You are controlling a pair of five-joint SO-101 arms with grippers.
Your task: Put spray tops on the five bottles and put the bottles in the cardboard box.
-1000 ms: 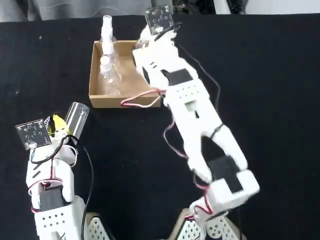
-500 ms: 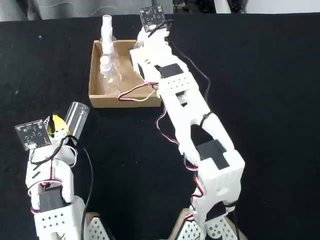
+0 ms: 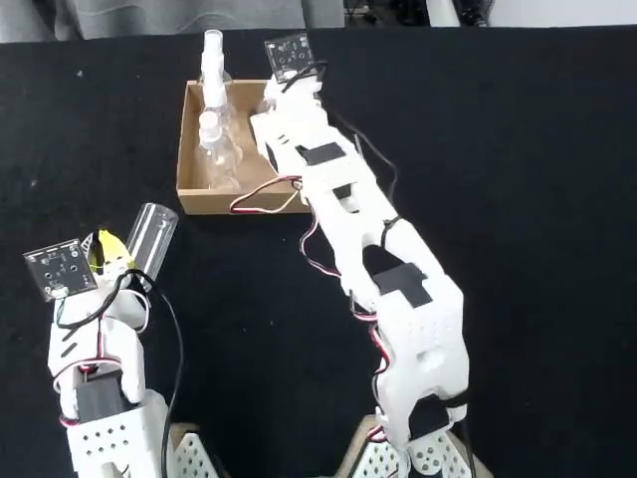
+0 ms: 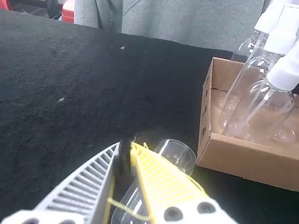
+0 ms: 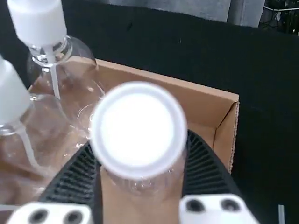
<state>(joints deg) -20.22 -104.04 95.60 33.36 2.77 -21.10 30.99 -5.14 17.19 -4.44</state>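
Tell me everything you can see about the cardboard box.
The cardboard box is brown, open-topped and low-walled, and looks like plain corrugated card. It sits flat on the black table cloth at the far side. Three clear bottles with white spray tops stand inside along one wall. The right gripper holds a fourth capped bottle over the box's floor near a far corner; whether that bottle touches the box cannot be told.
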